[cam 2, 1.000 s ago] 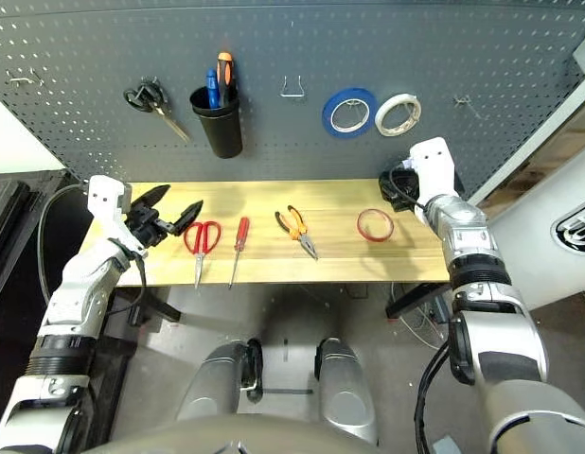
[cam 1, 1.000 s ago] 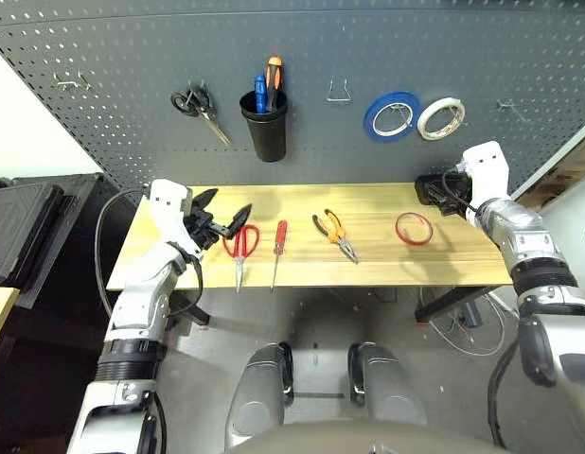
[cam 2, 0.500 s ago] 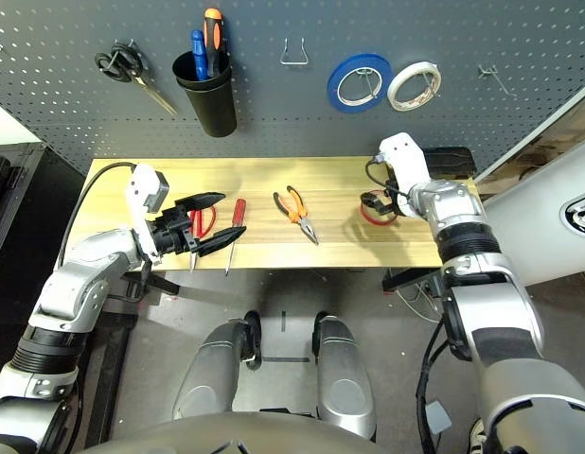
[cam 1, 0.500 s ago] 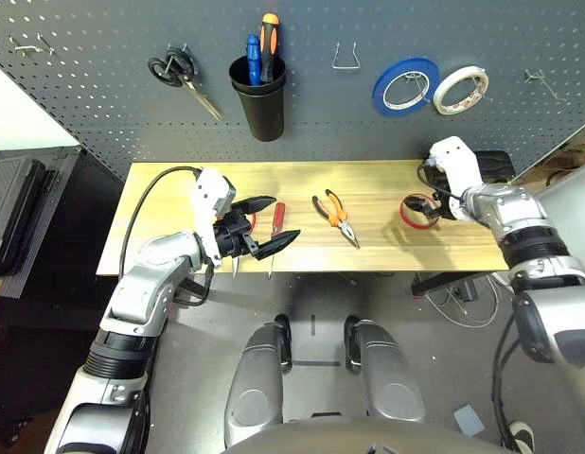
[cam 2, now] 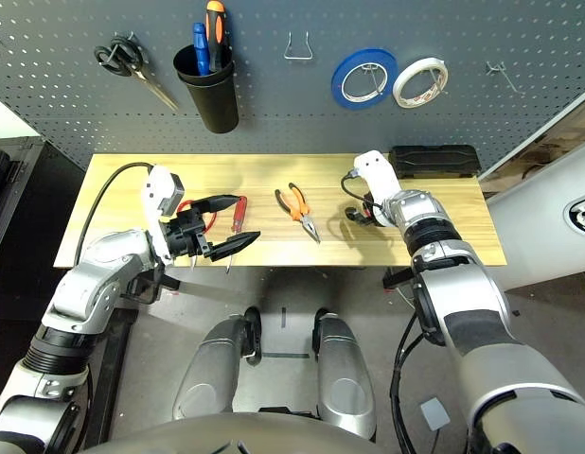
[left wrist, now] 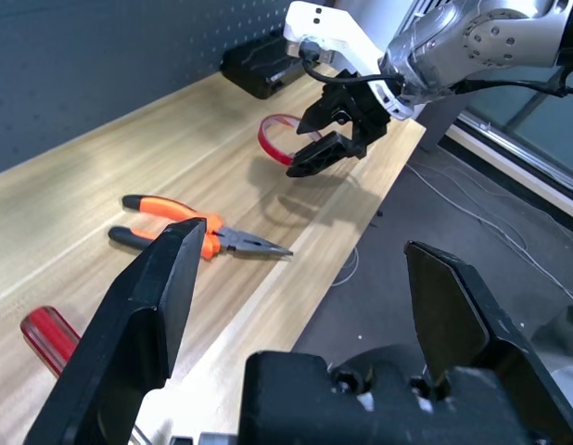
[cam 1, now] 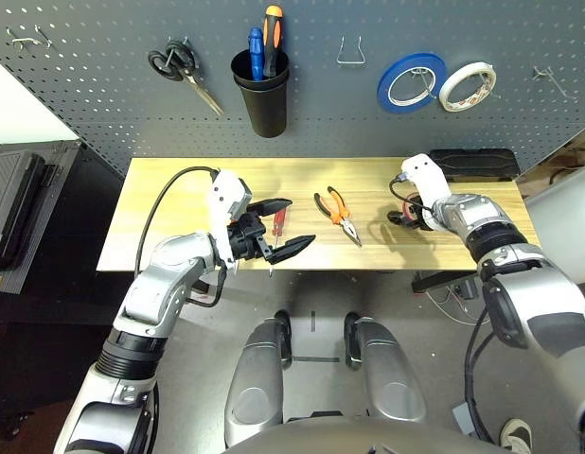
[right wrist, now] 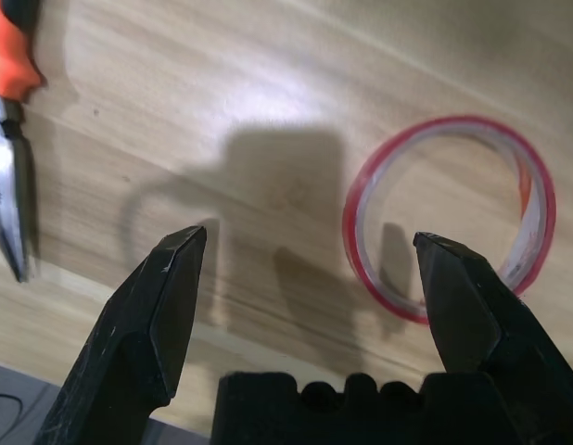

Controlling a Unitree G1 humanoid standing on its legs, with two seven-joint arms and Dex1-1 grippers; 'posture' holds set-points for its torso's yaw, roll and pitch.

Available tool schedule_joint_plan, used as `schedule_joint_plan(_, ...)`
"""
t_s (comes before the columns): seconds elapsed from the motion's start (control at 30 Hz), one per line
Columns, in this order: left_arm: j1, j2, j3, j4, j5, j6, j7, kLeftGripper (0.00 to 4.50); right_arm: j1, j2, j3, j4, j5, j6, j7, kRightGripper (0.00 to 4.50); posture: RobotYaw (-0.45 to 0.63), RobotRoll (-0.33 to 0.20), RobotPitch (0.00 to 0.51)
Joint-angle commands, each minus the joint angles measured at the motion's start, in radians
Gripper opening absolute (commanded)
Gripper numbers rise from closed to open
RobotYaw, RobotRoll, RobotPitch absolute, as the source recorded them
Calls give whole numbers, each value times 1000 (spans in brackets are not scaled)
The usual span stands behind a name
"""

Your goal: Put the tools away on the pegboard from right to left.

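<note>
Red tape ring (right wrist: 451, 218) lies flat on the wooden table (cam 1: 179, 180), just under the right gripper (right wrist: 305, 250), whose jaws are spread wide. One finger should be lowered inside the ring, one outside, so the thin wall is pinched squarely before lifting.

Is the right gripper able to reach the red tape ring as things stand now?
Probably yes. The right gripper hangs open just above the red tape ring, which lies flat on the table, nothing between them.
</note>
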Motion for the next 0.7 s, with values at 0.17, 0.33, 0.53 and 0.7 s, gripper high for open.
schedule_joint_plan(0.17, 21, 7, -7, -39, 6, 14, 9, 4464, 8, 8, -13, 87, -10, -19, -26, 4500, 16, 0, 278)
schedule_joint_plan(0.33, 25, 10, 1, -47, 9, 17, 21, 4500, 20, 16, -20, 122, -15, -65, -62, 3896, 25, 0, 279)
schedule_joint_plan(0.53, 37, 14, 5, -69, 3, 31, 36, 4500, 28, 22, -22, 147, -19, -90, -78, 1802, 44, 0, 285)
schedule_joint_plan(0.7, 52, 21, 9, -91, -2, 48, 45, 4500, 29, 27, -35, 157, -20, -93, -88, 35, 43, 0, 283)
